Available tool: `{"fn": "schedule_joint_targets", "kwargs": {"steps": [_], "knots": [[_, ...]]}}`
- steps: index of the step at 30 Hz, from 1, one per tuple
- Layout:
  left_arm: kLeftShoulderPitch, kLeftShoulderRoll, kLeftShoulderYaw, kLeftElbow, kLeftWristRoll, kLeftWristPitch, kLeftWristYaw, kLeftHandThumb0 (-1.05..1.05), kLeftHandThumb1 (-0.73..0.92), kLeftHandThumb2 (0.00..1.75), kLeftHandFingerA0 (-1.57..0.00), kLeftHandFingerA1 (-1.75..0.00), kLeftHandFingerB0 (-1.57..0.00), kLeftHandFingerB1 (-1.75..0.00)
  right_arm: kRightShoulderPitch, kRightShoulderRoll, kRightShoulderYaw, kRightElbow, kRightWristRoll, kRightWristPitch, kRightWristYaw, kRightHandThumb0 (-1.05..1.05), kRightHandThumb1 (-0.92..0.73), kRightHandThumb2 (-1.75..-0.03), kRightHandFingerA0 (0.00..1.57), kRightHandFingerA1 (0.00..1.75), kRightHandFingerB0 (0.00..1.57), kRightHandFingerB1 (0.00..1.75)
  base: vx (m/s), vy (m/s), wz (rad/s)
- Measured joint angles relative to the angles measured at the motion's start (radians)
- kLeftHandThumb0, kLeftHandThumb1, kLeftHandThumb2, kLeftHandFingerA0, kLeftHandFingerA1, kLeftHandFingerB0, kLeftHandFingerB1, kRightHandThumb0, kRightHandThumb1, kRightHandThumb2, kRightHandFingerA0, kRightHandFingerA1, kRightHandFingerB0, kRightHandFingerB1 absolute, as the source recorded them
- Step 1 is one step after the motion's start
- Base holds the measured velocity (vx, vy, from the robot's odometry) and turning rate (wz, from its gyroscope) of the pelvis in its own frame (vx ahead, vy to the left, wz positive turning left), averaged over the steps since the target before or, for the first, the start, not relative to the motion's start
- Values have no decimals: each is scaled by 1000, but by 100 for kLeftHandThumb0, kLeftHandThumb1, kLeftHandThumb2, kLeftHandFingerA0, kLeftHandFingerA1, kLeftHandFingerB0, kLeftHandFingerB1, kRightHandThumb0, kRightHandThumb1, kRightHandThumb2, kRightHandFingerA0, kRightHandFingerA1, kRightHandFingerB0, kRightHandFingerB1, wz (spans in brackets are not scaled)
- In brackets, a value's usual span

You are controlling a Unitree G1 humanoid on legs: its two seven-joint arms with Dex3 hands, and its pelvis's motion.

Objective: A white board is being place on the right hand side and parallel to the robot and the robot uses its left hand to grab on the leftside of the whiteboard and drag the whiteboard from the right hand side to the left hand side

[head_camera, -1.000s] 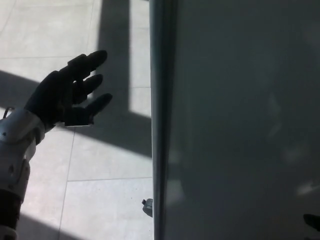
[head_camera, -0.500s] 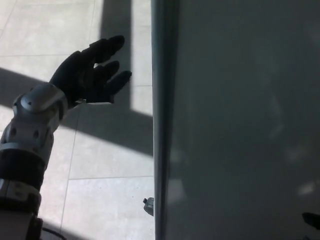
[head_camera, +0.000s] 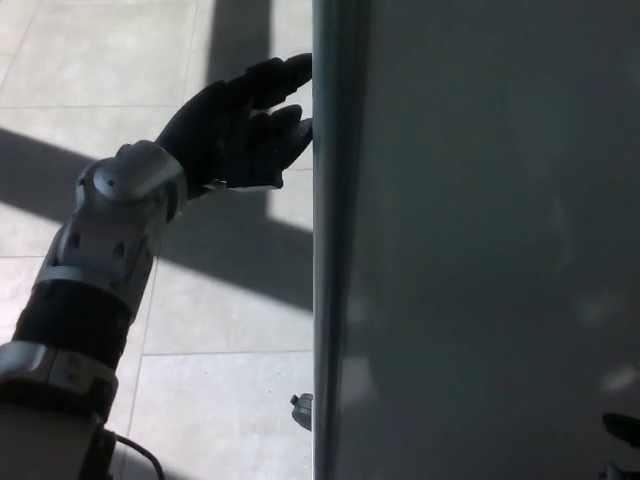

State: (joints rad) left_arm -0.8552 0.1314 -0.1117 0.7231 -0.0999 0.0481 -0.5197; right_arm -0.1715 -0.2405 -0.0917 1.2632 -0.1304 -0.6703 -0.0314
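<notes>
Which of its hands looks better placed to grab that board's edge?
The left hand: its open fingers already reach the whiteboard at its left edge. Only a dark bit shows bottom right, possibly the right hand.

We record a floor (head_camera: 215, 400) of large pale tiles with thin grout lines, crossed by bands of sunlight and shadow. The whiteboard (head_camera: 480, 250) stands over it on the right. A small caster (head_camera: 301, 410) shows at the board's lower left edge.

Pale tiled floor (head_camera: 90, 60) with thin grout lines spreads below the robot hand (head_camera: 235, 125); bright sunlight patches alternate with broad dark shadow bands (head_camera: 230, 265) crossing beneath it.
</notes>
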Motion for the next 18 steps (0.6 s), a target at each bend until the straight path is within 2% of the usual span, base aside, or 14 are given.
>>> {"fn": "schedule_joint_targets", "kwargs": {"steps": [2,3,6,7,11,12,13,17,18], "knots": [[0,-6,-2,-7,0,5,-6,-88,47,80,0,0,0,0,-1,0,0,0,0,0,0,-51,-62,-105,57,65,27,51,0,0,0],[0,-8,-4,-10,0,8,-9,-88,50,91,0,-7,0,0,-1,0,0,0,0,-1,0,-50,-63,-105,57,65,27,51,0,0,0],[1,-15,-15,-28,-1,13,-28,-88,50,91,0,-7,0,0,-1,0,1,0,0,-2,-1,-50,-63,-105,57,65,27,51,0,0,0],[1,-17,-18,-34,-1,15,-32,-90,64,60,0,-2,0,0,-1,0,1,0,-1,-2,-1,-51,-63,-105,58,66,27,52,0,0,0],[7,-18,-42,-82,1,35,-47,-91,65,61,0,0,0,0,-3,0,3,0,-1,-3,-2,-51,-63,-105,58,65,27,51,0,0,0],[9,-18,-46,-93,1,39,-50,-94,71,109,0,-11,0,-7,-4,0,4,0,-1,-3,-3,-60,-83,-65,62,46,43,40,0,0,0],[10,-16,-55,-98,3,39,-52,-105,79,112,0,-4,0,0,-5,0,4,0,-1,-3,-3,-61,-83,-65,62,45,43,40,0,0,0],[28,-12,-71,-85,15,11,-66,-105,79,112,0,-4,0,0,-8,-1,6,0,-3,-3,-3,-61,-83,-65,62,45,43,40,0,0,0],[29,-12,-72,-83,17,6,-69,-102,74,109,0,-4,0,0,-8,-1,6,1,-3,-3,-3,-54,-65,-106,58,65,26,51,0,0,0]]}}
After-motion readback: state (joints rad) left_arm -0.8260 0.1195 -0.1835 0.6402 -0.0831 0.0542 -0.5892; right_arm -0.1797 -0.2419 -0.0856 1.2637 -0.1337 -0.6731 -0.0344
